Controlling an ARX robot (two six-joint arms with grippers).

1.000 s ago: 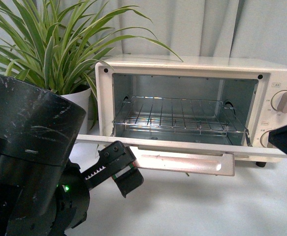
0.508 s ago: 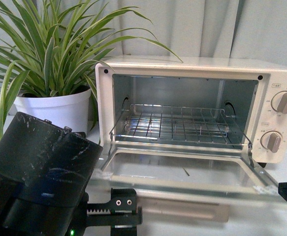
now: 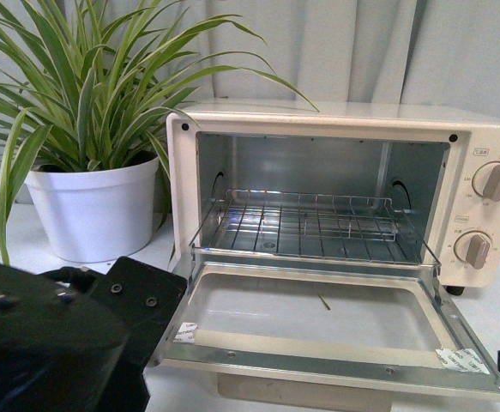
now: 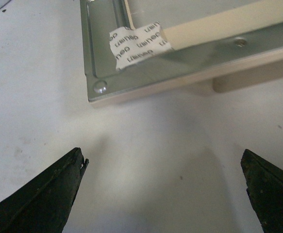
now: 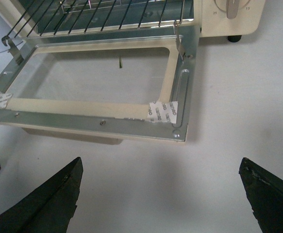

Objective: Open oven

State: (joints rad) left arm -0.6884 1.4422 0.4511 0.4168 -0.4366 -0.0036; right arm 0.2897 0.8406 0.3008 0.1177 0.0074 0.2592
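Observation:
The cream-white oven (image 3: 344, 116) stands on the white table with its glass door (image 3: 318, 322) folded down flat and the wire rack (image 3: 305, 223) showing inside. Two round knobs (image 3: 494, 180) sit on its right panel. The pale bar handle (image 4: 250, 77) pokes out under the door's front edge. My left gripper (image 4: 163, 191) is open and empty over bare table just in front of the door's left corner (image 4: 100, 87). My right gripper (image 5: 160, 194) is open and empty in front of the door's right corner (image 5: 177, 133). The left arm (image 3: 52, 343) fills the lower left of the front view.
A striped-leaf plant in a white pot (image 3: 95, 210) stands left of the oven. A grey curtain (image 3: 361, 51) hangs behind. White printed stickers (image 5: 161, 111) sit on the door's inner corners. White table (image 5: 238, 107) lies around the door.
The oven door has swung from nearly level down to fully flat. My left arm has dropped low and back from the door; the left gripper has let go of the handle.

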